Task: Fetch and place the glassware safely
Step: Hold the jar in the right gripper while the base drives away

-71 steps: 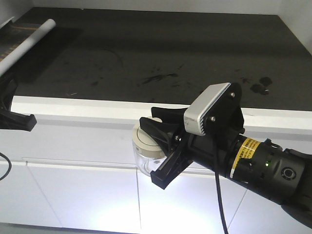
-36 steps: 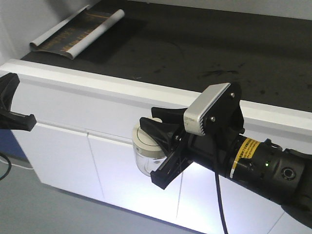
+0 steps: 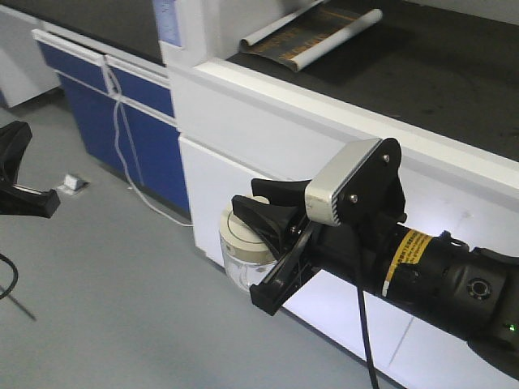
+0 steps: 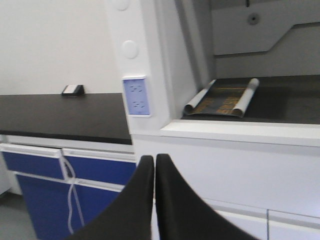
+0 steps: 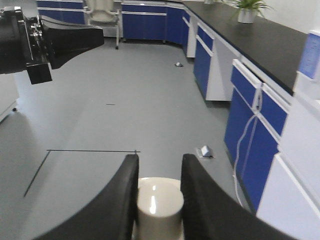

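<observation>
The glassware (image 3: 242, 261) is a small clear jar with a cream-white lid, hanging in the air over the grey floor in front of the white bench. My right gripper (image 3: 256, 243) is shut on the lid's knob (image 5: 159, 197), with one black finger pressed to each side of it. The jar's glass body is hidden in the right wrist view. My left gripper (image 3: 18, 174) shows at the left edge of the front view, well apart from the jar. Its fingers (image 4: 145, 175) are pressed together with nothing between them.
The white bench (image 3: 324, 121) with a dark top runs behind the jar, and a rolled sheet (image 3: 312, 36) lies on it. Blue cabinets (image 3: 134, 121) stand to the left, with a white cable (image 3: 122, 130) hanging down. A small white object (image 3: 73, 184) lies on the floor.
The whole view has swung left and back from the bench, so the floor and blue cabinets now show. The jar stays held the same way in my right gripper.
</observation>
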{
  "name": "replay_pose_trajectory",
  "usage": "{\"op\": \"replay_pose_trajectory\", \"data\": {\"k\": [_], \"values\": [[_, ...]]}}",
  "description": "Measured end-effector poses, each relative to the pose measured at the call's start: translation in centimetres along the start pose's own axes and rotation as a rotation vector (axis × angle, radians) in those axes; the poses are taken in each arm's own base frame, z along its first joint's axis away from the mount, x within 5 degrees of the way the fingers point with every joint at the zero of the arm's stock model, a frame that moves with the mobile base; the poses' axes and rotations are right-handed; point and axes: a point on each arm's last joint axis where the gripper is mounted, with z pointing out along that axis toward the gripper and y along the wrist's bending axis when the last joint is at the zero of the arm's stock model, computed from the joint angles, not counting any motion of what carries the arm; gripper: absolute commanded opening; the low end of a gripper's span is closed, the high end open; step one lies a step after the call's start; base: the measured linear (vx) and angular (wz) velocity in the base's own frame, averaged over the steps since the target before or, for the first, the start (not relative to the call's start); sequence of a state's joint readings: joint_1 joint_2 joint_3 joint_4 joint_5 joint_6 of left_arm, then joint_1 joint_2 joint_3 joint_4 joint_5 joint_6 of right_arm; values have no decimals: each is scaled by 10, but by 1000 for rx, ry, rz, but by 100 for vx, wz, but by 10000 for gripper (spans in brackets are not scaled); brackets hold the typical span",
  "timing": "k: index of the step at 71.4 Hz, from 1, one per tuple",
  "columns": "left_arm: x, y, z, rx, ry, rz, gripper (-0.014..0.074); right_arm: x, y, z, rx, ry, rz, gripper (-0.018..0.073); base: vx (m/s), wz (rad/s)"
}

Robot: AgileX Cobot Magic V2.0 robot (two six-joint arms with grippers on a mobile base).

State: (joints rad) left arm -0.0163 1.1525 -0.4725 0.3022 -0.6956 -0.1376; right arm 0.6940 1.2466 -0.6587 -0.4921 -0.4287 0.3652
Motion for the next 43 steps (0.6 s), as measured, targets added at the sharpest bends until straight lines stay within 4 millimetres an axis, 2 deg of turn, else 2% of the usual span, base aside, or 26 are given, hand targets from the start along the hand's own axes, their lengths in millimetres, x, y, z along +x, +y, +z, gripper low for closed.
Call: {"op": "replay_pose_trajectory", "data": {"k": [43], "values": [[0,0,0,0,0,0,-7,0,0,0,0,0,0,-1,-17,65]]}}
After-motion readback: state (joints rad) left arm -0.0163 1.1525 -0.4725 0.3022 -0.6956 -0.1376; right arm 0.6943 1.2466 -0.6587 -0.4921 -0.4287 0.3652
